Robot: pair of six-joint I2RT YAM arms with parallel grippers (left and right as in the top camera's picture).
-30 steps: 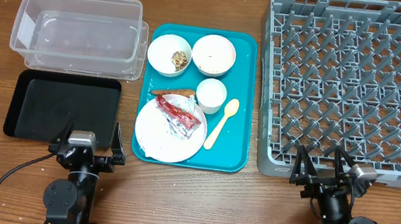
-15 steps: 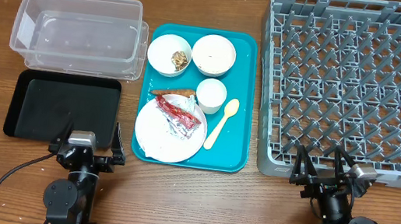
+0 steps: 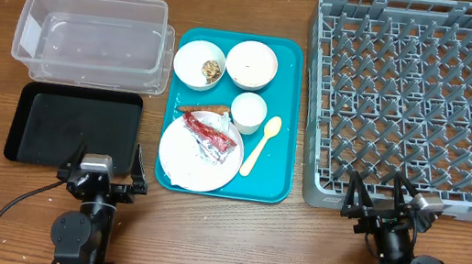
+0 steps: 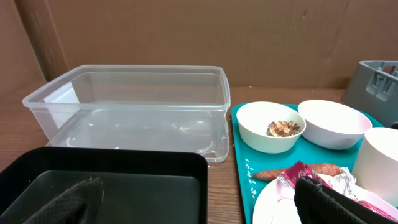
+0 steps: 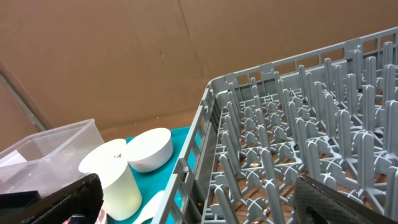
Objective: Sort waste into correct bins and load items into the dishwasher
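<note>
A wide band of bare counter (image 3: 231, 233) runs along the near edge. Only narrow strips separate the teal tray (image 3: 276, 189) from the black tray (image 3: 43, 123), the clear tub (image 3: 92, 38) and the dish rack (image 3: 421, 102). The tub sits just behind the black tray.

The teal tray holds the plate (image 3: 178, 159) with the foil wrapper (image 3: 209, 138), the food stick (image 3: 202, 109), the cup (image 3: 249, 111), the spoon (image 3: 261, 145) and two bowls (image 3: 252, 64).

Both arms sit folded low by the near edge. The left claw (image 3: 108, 157) is spread wide and empty, its tips at the black tray's near rim. The right claw (image 3: 374, 188) is also spread and empty, and faces the rack's near wall.
</note>
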